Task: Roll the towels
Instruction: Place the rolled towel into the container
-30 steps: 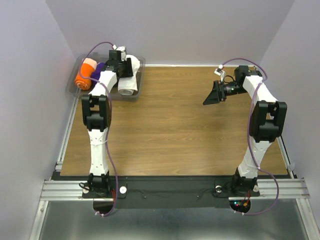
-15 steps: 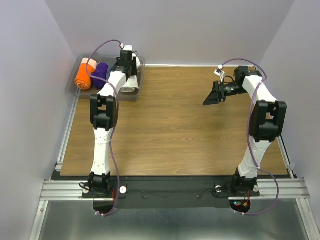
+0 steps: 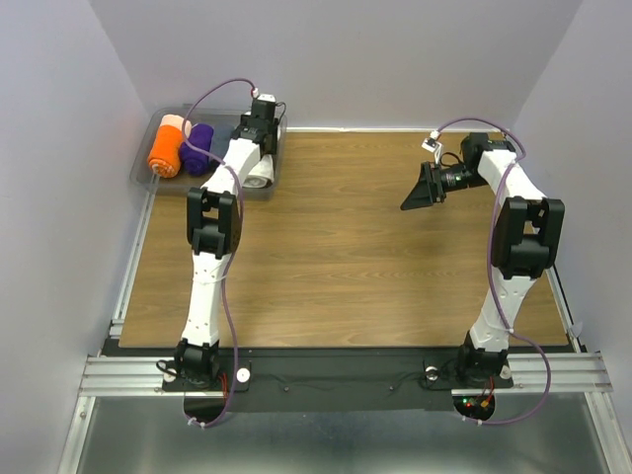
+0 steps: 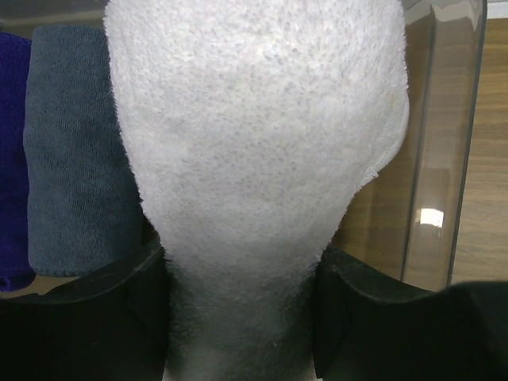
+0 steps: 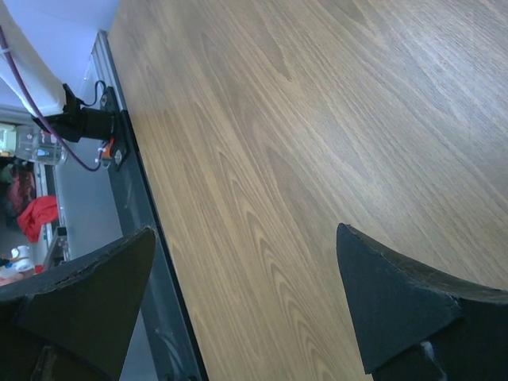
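White towel (image 4: pixel 254 143), clamped in the left tool (image 4: pixel 238 278), is by the bin's (image 4: pixel 442 103) right wall, likely being stowed; right tool (image 5: pixel 244 234) gapes wide.

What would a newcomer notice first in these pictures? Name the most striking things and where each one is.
The white towel fills the left wrist view, pinched in the left gripper at the clear bin on the far left corner of the table. An orange roll and a purple roll lie in that bin. The right gripper hangs open over the right side.
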Available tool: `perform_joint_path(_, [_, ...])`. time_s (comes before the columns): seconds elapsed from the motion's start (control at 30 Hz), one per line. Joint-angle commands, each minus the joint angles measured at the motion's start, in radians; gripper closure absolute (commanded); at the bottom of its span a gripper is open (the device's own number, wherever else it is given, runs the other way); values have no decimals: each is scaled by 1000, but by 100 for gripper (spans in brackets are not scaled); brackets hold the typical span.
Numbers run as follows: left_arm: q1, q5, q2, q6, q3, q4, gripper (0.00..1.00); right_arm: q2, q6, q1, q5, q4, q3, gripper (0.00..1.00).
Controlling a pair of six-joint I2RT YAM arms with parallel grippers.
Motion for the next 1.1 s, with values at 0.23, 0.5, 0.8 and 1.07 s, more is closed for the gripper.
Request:
perform_joint_path(0.23, [-4,30,-60,-32,53,-104,100,13,-36,-7,-50,-26,-20,0])
perform_joint_path(0.5, [-2,67,28,-21,85,-66,80,10,-45,-9,-36,-29,-36,0])
perform_joint_path(0.8, [-2,117,3,-29,50,-27,43,22,-59,-7,-42,-44,-36,0])
perform_joint_path(1.07, [-2,148,-55,-37,60,-32,27,17,-66,-7,-45,-50,-33,0])
